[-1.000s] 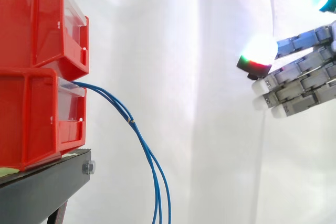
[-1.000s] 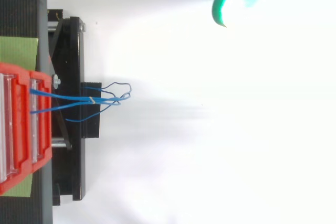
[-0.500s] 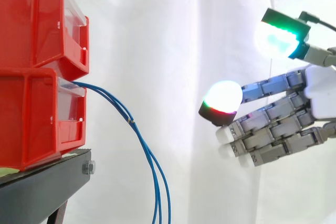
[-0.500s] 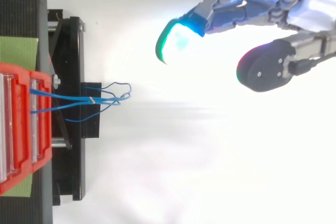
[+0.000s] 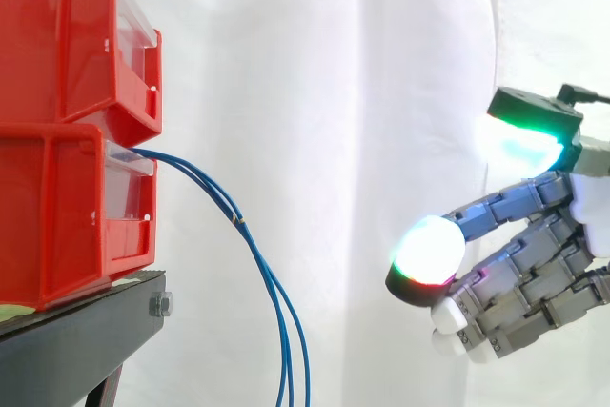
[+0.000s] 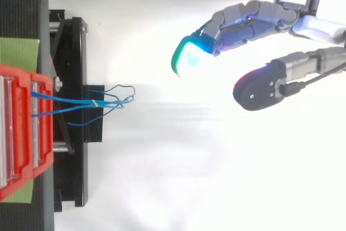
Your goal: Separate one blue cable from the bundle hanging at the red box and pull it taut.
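Risks, as judged:
- Blue cables [image 5: 238,223] hang close together, joined by small tie partway down. Thick fingertips [image 5: 427,253] likely catch whole bundle, not one strand.
- Closing below tie may drag neighbour along.
- Hard pull could shift lower red box [image 5: 67,207] on black stand [image 5: 76,340].

Position:
- Hand [image 5: 548,269] empty, with fingers loosely extended and thumb spread apart.
- Cables leave front of lower box, arc down past stand edge, well apart from fingertips and untouched.
- Top view: cable loops [image 6: 94,103] sit ahead of hand [image 6: 259,14] and off to one side.
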You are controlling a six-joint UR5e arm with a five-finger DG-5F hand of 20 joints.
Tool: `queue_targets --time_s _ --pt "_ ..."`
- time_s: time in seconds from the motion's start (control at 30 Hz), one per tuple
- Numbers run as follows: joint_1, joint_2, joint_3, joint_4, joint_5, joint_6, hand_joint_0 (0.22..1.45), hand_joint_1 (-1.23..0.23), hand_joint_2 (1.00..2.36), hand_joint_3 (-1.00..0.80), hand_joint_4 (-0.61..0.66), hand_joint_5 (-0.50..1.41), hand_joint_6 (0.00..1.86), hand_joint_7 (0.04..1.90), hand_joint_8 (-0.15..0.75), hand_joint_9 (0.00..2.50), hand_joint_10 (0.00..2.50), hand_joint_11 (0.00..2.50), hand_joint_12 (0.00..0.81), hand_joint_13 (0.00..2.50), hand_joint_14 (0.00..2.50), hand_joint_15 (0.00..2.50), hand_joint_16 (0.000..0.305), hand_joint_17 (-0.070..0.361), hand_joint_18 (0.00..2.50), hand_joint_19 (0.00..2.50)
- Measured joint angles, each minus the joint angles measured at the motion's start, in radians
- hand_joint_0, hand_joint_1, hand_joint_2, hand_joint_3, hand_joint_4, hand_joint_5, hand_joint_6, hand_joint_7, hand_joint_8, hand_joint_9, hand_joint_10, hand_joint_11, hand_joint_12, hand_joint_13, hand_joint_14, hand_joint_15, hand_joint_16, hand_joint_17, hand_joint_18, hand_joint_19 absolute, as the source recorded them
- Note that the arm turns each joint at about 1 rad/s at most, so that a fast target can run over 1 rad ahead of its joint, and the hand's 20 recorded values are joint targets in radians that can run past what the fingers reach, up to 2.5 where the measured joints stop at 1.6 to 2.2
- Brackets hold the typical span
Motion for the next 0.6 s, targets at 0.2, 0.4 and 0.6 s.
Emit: queue_targets --time_s 0.2,0.4,0.6 --pt "0.008 -0.039 0.001 0.073 0.004 -0.044 0.56 -0.55 1.00 -0.49 0.32 -0.21 0.50 0.80 0.344 0.67 0.01 0.26 0.305 0.44 0.00 0.09 0.030 0.069 0.23 0.08" --pt "0.023 -0.062 0.015 0.116 0.037 -0.035 0.56 -0.55 1.00 -0.49 0.32 -0.21 0.50 0.80 0.346 0.68 0.01 0.27 0.308 0.45 0.00 0.10 0.031 0.069 0.24 0.09" --pt "0.039 -0.083 0.032 0.136 0.110 -0.068 0.56 -0.55 1.00 -0.49 0.32 -0.20 0.50 0.80 0.349 0.68 0.01 0.28 0.310 0.47 0.00 0.11 0.031 0.069 0.25 0.10"
